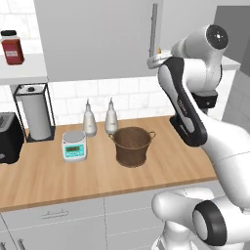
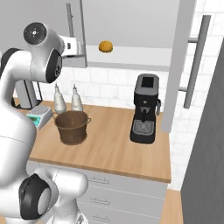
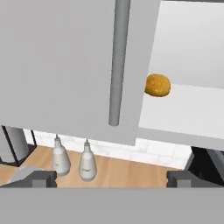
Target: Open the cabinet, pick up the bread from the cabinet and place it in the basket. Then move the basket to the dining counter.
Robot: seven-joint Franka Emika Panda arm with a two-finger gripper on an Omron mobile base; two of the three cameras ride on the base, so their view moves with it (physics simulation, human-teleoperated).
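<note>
End effector (image 3: 112, 179): released, empty, facing the cabinet's (image 2: 131, 22) closed left door; bread (image 3: 157, 85) ahead on the exposed shelf, basket (image 2: 72, 127) waiting below on the bench (image 2: 118, 153).

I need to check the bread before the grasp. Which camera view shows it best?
The hand view: the bread sits large and unobstructed on the open cabinet shelf. The right base view shows it smaller. In the left base view the closed door and arm cover that spot.
</note>
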